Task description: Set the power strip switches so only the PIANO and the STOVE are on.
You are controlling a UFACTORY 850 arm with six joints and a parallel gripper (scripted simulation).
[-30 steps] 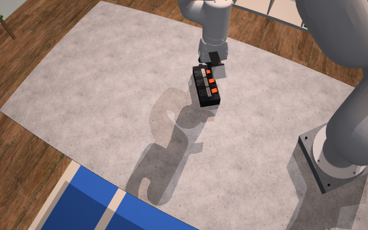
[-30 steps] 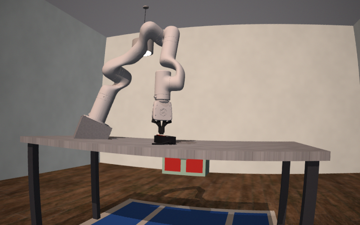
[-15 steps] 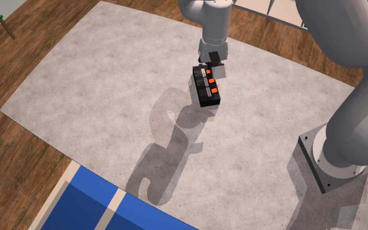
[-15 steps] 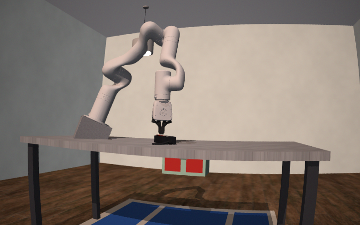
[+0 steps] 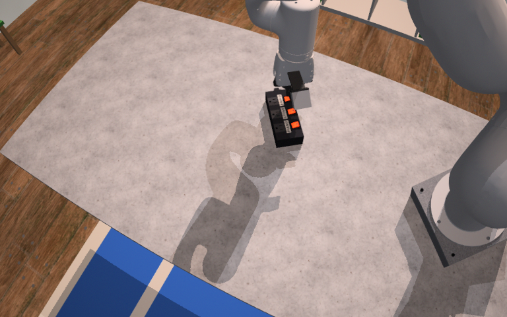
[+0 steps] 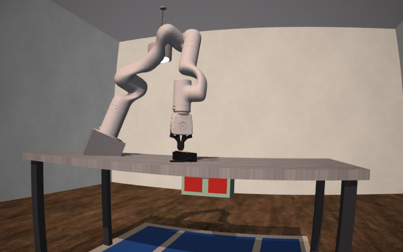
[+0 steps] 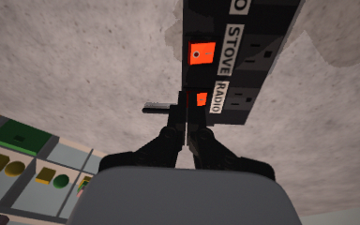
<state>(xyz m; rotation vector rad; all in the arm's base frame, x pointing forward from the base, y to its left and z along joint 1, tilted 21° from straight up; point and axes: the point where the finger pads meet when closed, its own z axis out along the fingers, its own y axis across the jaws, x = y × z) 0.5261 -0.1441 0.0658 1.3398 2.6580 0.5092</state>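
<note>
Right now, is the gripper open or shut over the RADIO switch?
Shut, holding nothing: the gripper has its fingertips pressed together in the wrist view, tips at the RADIO switch on the power strip.

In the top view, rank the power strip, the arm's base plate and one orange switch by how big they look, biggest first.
1. Base plate, though it sits nearer the camera.
2. Power strip.
3. Orange switch, clearly smallest.
</note>
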